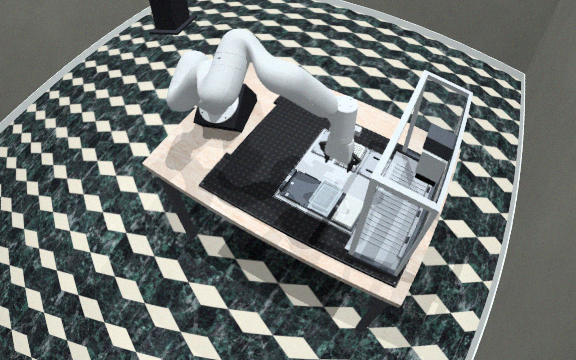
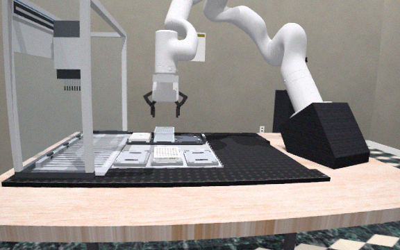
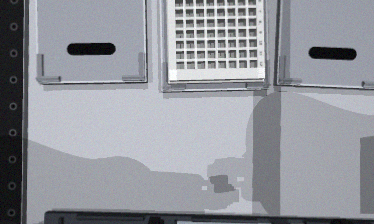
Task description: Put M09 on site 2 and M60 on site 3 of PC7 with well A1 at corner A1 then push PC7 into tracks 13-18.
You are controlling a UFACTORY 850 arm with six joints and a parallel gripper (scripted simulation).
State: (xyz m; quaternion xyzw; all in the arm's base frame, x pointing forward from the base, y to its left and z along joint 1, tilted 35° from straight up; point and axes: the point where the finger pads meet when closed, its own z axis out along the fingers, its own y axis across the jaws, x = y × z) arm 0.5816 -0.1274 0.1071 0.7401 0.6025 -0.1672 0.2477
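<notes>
- Found the gripper (image 2: 165, 114) hanging well above the deck with its fingers spread all the way and nothing between them.
- Spotted PC7 (image 2: 187, 139) loose on the apron, out in front of the rails, on the side toward the table's long edge farthest from the exterior camera.
- Saw M09 (image 2: 164, 134), the tall see-through block, sitting on the carrier's middle site, with M60 (image 2: 139, 137) just beside it on the site nearest the instrument frame (image 2: 85, 104).
- Left site 1 (image 1: 303, 186) bare and dark, at the carrier's end facing the arm's black pedestal (image 2: 342, 146).
- Couldn't make out the A1 corners on either plate.
- Caught M06 (image 3: 215, 35) flat in the middle nest of the row along the near long edge, with an empty slotted nest (image 3: 90, 65) touching nothing on either side.
- Noticed only PC7's top rim along the bottom of the wrist view, with pale apron between it and the nests.
- Had the whole setup on a black mat (image 2: 255, 163) over the wooden table (image 2: 186, 208).
</notes>
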